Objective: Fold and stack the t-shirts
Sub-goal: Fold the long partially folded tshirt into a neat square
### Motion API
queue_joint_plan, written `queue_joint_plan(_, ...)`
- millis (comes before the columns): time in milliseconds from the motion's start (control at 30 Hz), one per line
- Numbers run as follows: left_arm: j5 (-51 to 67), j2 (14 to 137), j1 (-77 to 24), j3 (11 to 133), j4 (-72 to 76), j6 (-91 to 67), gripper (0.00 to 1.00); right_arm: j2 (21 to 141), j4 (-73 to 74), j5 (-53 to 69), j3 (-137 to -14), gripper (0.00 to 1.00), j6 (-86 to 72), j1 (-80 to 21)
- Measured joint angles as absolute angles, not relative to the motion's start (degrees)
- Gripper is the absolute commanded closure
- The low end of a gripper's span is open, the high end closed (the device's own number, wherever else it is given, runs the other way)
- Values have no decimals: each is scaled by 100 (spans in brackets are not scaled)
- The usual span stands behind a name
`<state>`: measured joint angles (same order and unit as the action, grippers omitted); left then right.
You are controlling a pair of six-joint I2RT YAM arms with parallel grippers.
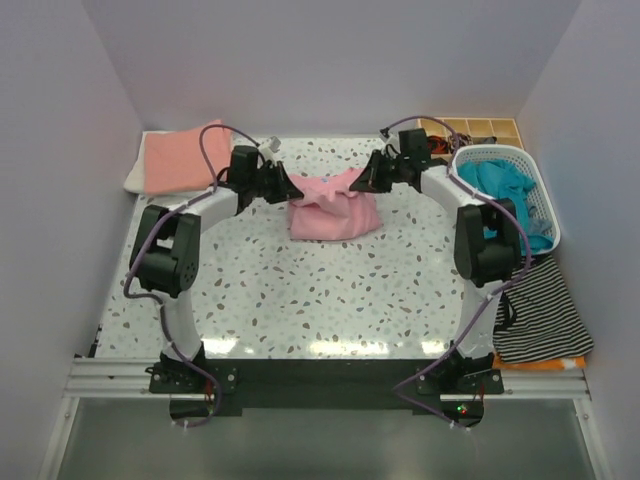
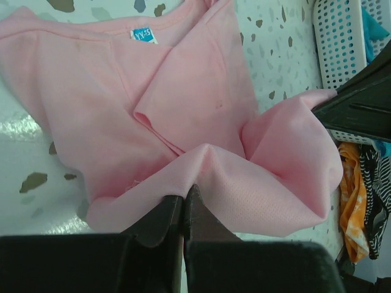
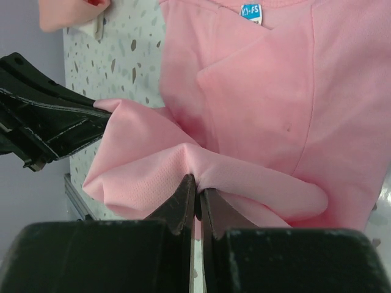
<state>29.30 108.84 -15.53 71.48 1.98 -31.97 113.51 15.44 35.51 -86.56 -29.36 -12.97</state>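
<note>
The light pink cotton t-shirt (image 1: pixel 333 215) lies bunched at the far middle of the speckled white table (image 1: pixel 330 290), with its small blue neck label (image 2: pixel 144 35) facing up. The left gripper (image 2: pixel 183 196) has its jaws pressed together on a raised fold of this shirt. The right gripper (image 3: pixel 197 186) pinches the same lifted fabric from the opposite side. A folded salmon-orange t-shirt (image 1: pixel 180 158) rests at the far left corner. A teal t-shirt (image 1: pixel 497 182) lies inside the white plastic basket (image 1: pixel 541 205) at the far right edge.
</note>
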Motion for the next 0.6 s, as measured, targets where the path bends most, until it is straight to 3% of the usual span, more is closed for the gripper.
queue_joint_plan(533,3640,13360,-945,9900,598,-3253,100,14121,1557,3148,-11955,100,-2995,-976)
queue_joint_plan(600,3743,13705,-893,10320,676,-3253,97,14442,1522,2985,-12414,94,-2985,-930)
